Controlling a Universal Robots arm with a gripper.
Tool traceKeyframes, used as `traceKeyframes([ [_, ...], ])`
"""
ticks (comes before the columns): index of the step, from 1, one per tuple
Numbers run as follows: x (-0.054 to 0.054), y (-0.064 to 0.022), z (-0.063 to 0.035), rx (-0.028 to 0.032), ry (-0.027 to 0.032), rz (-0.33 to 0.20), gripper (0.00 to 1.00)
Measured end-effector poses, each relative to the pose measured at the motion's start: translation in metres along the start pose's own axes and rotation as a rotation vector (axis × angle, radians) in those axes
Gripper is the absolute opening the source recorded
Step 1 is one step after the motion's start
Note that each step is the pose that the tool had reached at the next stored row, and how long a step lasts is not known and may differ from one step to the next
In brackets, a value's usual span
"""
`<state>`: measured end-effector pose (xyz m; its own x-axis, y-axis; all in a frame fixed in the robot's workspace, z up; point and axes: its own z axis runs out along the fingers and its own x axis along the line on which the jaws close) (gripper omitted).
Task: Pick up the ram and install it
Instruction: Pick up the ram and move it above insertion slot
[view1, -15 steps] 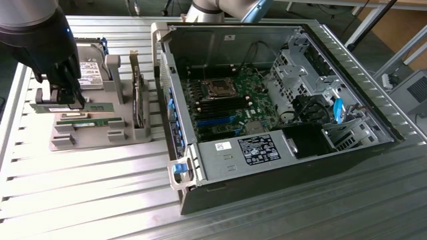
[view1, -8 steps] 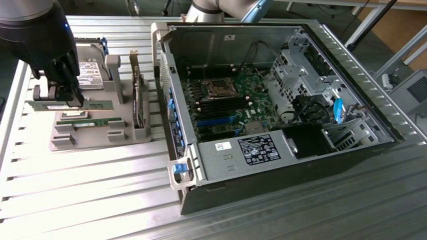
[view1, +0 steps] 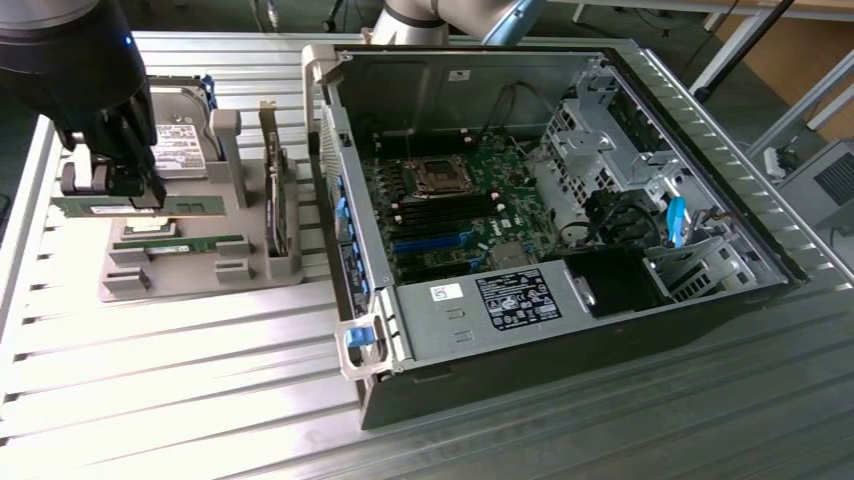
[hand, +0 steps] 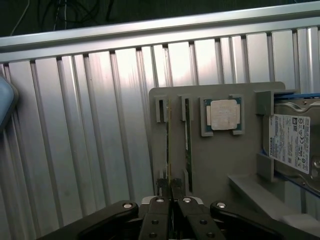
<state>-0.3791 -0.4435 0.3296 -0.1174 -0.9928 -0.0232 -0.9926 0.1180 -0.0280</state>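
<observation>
1. exterior view: the gripper (view1: 115, 188) hangs over the grey holder (view1: 200, 275) at the exterior view's left. its fingers are pressed together on the ram (view1: 184, 206), the long green stick held edge-up above the holder's posts.
2. the grip sits near the middle of the stick and not at its end. i judge this leaves most of the board free, so that it can be lined up with a slot.
3. the ram has left its posts and no longer rests in them.
4. a second stick (view1: 187, 243) stands in the next row, just beside the ram's posts and untouched. a hard drive (view1: 180, 140) lies flat at the holder's far side.
5. the open computer case (view1: 441, 85) lies on the ribbed table (view1: 174, 380), well apart from the gripper. on its motherboard (view1: 501, 165) the memory slots (view1: 434, 212) face up, so a stick would go in from above.
6. wrist view: the camera looks down the ram's thin top edge (hand: 167, 145), which runs straight into the closed fingertips (hand: 165, 189). the pads pinch its two flat faces.
7. the holder keeps each stick on edge, which offers those faces to a narrow pinch.
8. the second stick (hand: 188, 140) runs parallel, close beside. beyond it the processor chip (hand: 223, 115) lies flat in its own pocket, and the hard drive (hand: 292, 142) sits apart.
</observation>
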Motion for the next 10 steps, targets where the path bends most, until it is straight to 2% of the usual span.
traceKeyframes([
  [10, -0.0002, -0.0003, -0.0104, 0.0001, -0.0001, 0.000, 0.11],
])
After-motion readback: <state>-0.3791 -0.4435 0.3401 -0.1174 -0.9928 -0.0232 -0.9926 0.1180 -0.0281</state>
